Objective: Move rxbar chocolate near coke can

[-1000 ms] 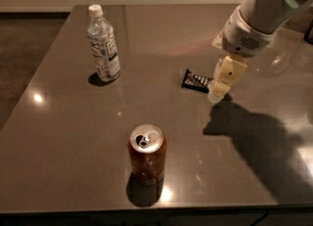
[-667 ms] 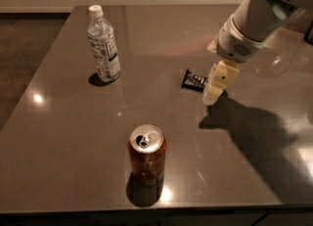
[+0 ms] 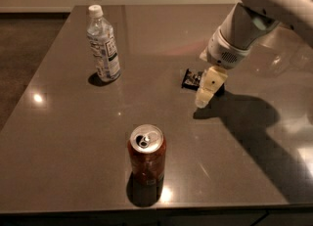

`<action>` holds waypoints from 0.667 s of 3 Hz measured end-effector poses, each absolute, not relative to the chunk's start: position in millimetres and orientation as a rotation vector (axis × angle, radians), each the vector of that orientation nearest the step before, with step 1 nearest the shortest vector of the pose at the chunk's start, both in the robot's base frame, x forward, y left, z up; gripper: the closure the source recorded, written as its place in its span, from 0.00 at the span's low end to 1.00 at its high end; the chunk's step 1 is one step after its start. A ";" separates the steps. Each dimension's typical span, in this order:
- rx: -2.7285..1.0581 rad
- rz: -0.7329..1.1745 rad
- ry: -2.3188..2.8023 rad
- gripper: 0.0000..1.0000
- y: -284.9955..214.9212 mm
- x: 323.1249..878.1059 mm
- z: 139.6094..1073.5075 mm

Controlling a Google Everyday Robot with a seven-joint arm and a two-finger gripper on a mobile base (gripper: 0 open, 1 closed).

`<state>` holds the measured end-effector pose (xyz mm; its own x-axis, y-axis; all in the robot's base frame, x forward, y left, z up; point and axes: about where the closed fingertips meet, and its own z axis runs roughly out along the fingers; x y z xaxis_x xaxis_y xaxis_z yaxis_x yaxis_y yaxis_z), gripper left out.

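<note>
- a robot arm's gripper (image 3: pixel 204 98) hangs tip-down over the right-hand middle of a grey table (image 3: pixel 68 137), its cream tip low above the surface; whether it is spread or pressed together cannot be told from this view.
- the rxbar chocolate (image 3: pixel 191 79) lies flat on the table just behind the gripper, with both ends showing and the middle hidden by the gripper's body; whether the two touch cannot be told.
- the coke can (image 3: pixel 146 154) stands upright well apart from the gripper, toward the camera and off to its left in the view, with bare table between.
- a water bottle (image 3: pixel 103 44) stands upright far to the gripper's left in the view, farther from the camera and off the likely path.
- the step in hand appears to be the approach to the bar, with no grasp evident and the move toward the can not yet begun.
- the next move calls for a settled hold across the thin wrapper, then a carry toward the can, stopping short so the can is not knocked.
</note>
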<state>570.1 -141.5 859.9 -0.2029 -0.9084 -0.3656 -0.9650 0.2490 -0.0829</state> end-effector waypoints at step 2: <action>-1.749 0.269 2.218 0.49 -140.3 577.1 841.4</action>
